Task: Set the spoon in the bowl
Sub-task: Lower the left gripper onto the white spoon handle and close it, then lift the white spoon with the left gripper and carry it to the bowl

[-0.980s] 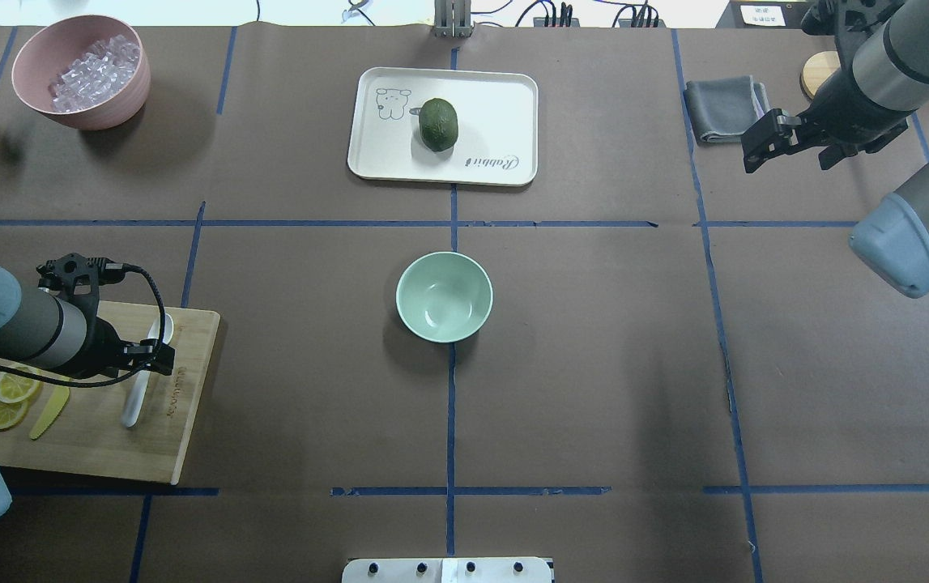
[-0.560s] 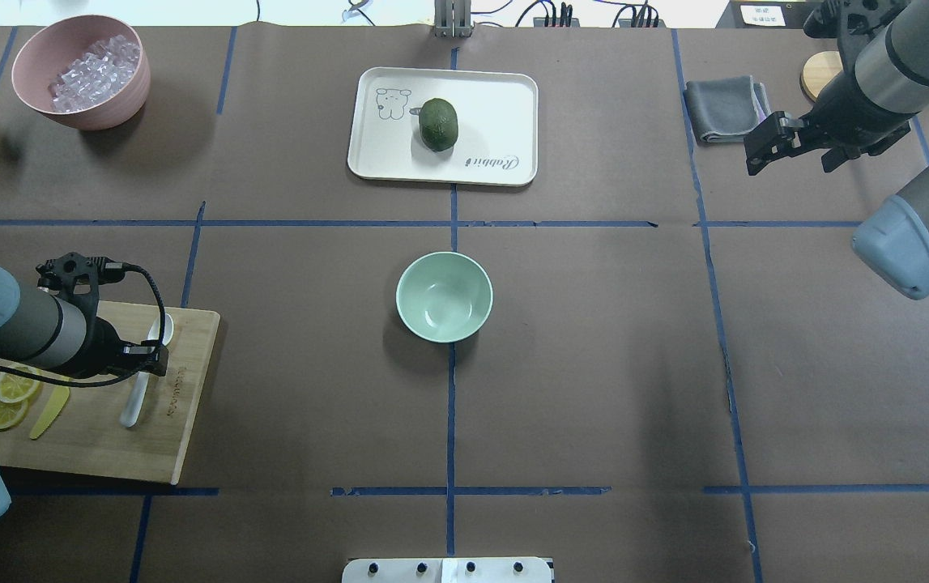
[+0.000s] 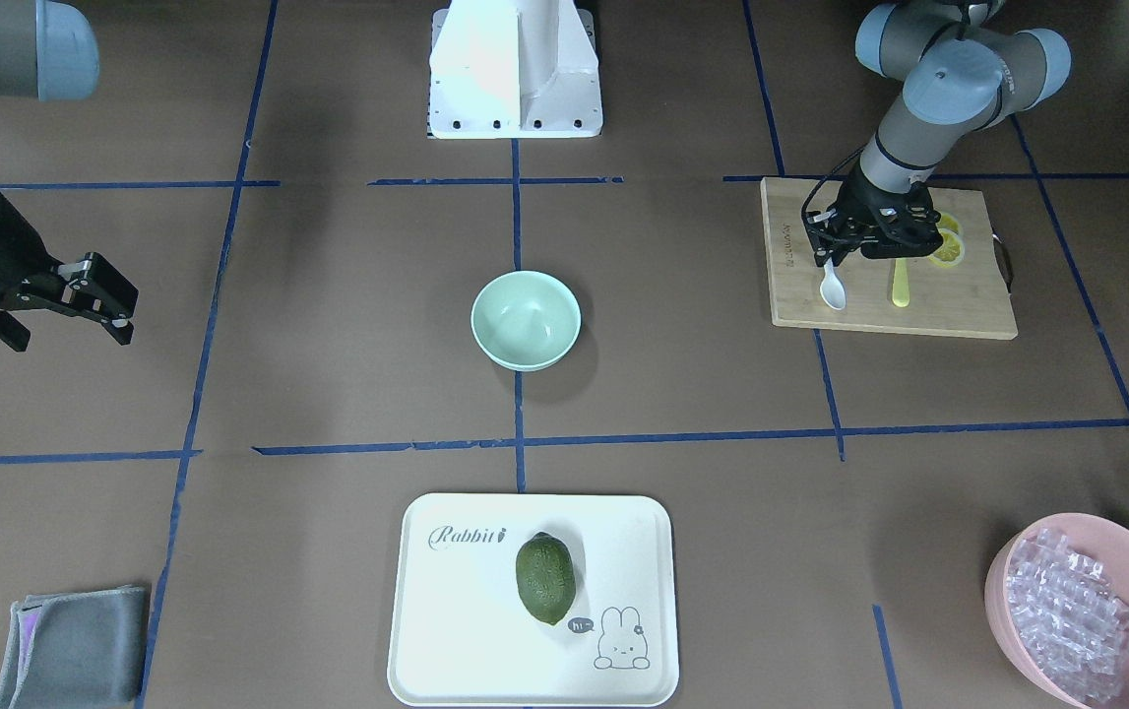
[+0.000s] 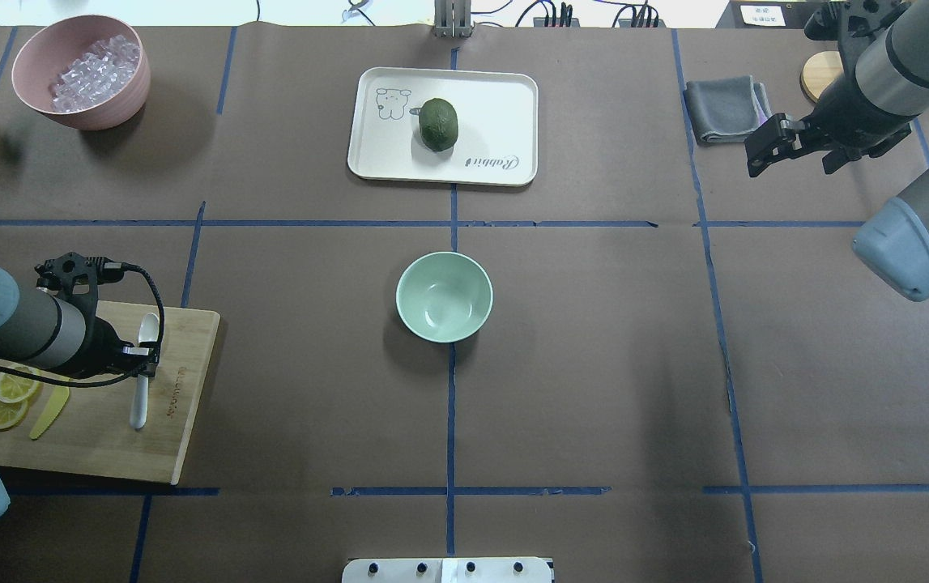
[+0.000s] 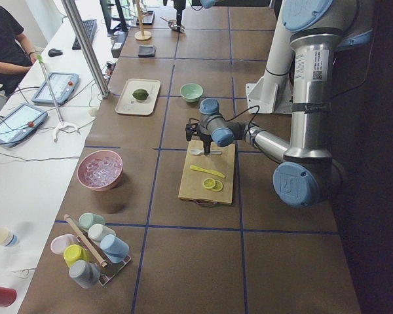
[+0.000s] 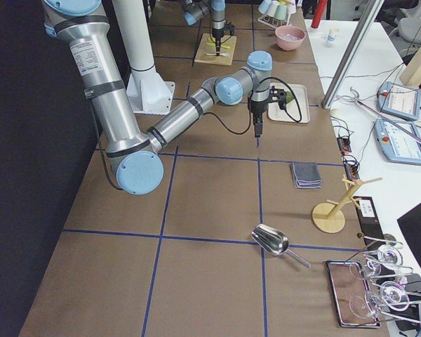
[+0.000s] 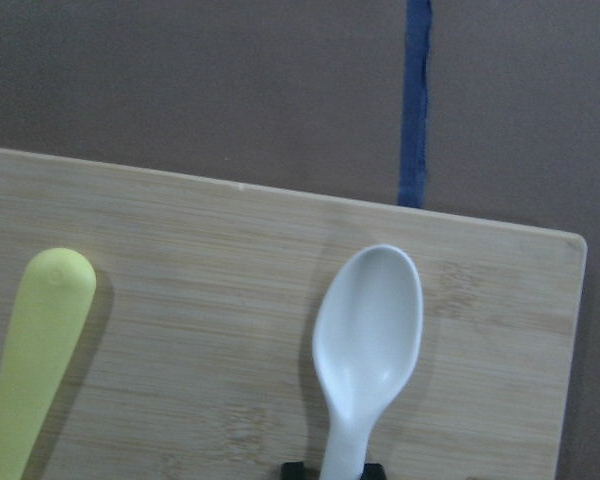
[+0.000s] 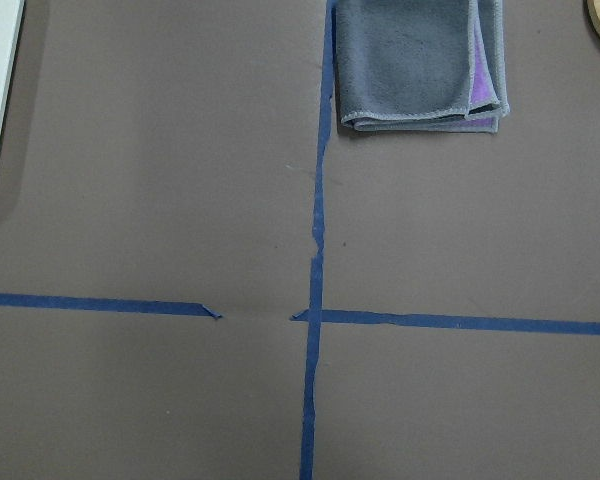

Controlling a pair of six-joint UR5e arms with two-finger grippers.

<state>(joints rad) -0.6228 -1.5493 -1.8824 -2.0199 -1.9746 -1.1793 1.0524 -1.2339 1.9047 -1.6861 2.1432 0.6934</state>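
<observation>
Spoon (image 4: 138,402) on the cutting board (image 4: 108,447), right of the knife (image 4: 49,411); bowl (image 4: 444,296) at mid-table, tray (image 4: 498,105) beyond it.

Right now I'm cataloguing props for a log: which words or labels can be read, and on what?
"Rabbit": printed on the white tray.
"hi": in a speech bubble beside the tray's rabbit drawing.
Engraving along the cutting board edge: too small to read.
White sign at the far table edge: too blurred.

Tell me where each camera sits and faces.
Front: across table, facing base; both arms.
Overhead: behind robot, looking down; both arms.
Left side: table end; left arm near.
Right side: opposite end; right arm near.
Left wrist: down on spoon; fingertips only.
Right wrist: down on grey cloth; no body.
Front and overhead share the bowl.
</observation>
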